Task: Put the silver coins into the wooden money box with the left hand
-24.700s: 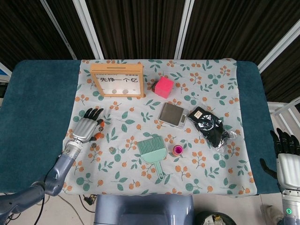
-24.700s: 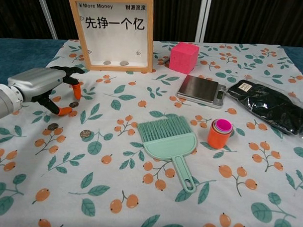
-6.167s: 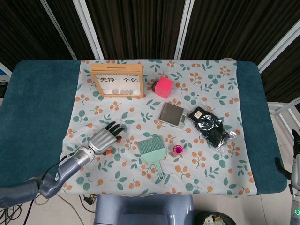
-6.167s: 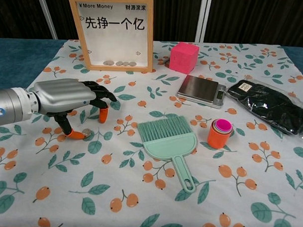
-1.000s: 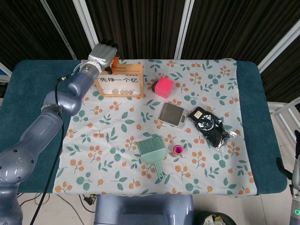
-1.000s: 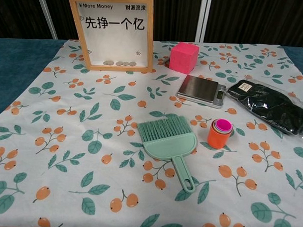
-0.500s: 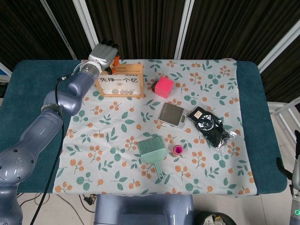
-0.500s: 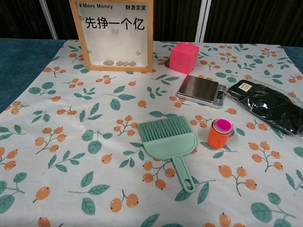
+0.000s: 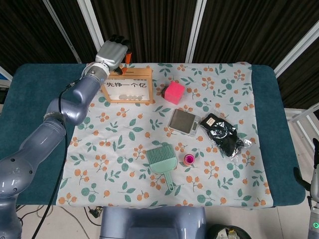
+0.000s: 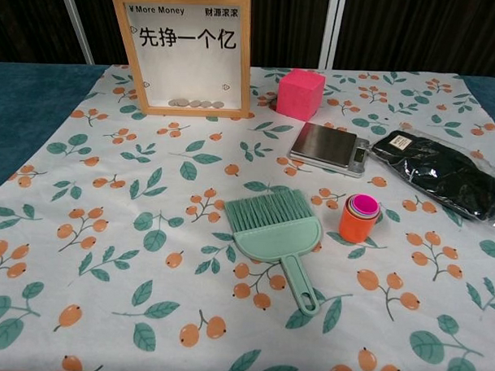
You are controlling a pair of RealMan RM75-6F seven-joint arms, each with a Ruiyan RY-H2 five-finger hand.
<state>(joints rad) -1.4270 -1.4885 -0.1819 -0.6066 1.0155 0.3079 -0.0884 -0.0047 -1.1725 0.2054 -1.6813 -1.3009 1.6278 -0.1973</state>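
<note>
My left hand [image 9: 112, 51] hovers above the wooden money box [image 9: 124, 85], fingers curled, grasp unclear; silver coins [image 10: 197, 104] lie inside, below the fingertips.

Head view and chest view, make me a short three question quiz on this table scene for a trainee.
1. True or false: silver coins lie inside the wooden money box.
2. Which thing stands nearest the mint green plastic dustpan brush? A. pink cube B. orange stacking cups C. black packaged cloth
3. Fill in: the left hand is above the box's ____ edge.

Key: 1 true; 2 B; 3 top.
</note>
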